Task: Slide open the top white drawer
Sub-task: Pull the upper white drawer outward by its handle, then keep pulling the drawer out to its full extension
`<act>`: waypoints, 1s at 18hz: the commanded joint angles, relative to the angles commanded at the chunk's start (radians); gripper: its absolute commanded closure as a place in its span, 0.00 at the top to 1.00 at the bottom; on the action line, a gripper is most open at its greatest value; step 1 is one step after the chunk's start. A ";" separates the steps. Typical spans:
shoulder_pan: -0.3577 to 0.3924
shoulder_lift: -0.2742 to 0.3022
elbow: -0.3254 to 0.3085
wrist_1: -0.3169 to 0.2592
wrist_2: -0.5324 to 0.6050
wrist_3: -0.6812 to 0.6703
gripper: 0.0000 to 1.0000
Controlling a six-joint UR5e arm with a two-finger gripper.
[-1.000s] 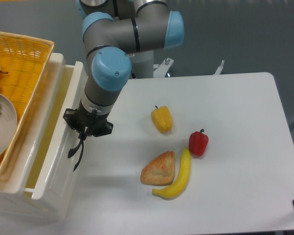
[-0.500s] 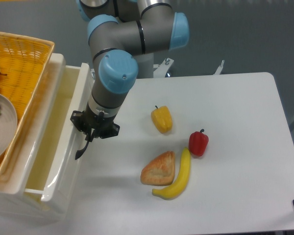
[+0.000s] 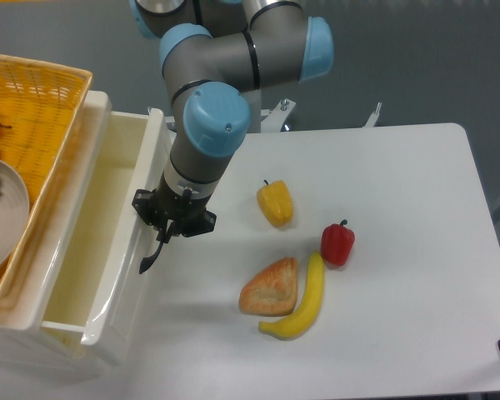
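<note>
The top white drawer [image 3: 123, 287] stands at the left of the table, pulled well out to the right, and its pale inside shows empty. Its curved black handle [image 3: 152, 257] sticks out from the drawer front. My gripper [image 3: 170, 230] points down at the upper end of that handle and is shut on it. The arm comes down from the back over the drawer's front panel. The lower drawer is hidden beneath the top one.
A wicker basket [image 3: 33, 100] with a grey plate [image 3: 2, 218] sits on the cabinet top at the left. On the white table [image 3: 400, 183] lie a yellow pepper [image 3: 275, 203], a red pepper [image 3: 337, 242], a pastry [image 3: 272, 287] and a banana [image 3: 305, 298], all right of the gripper.
My gripper has moved right with the handle in it, and the drawer has slid further out, showing more of its inside.
</note>
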 joint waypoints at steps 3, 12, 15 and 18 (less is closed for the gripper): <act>0.002 -0.002 0.005 0.000 0.000 0.000 0.17; 0.017 -0.009 0.006 0.000 0.000 0.015 0.17; 0.025 -0.009 0.006 0.000 0.000 0.020 0.17; 0.038 -0.009 0.006 0.000 -0.002 0.026 0.17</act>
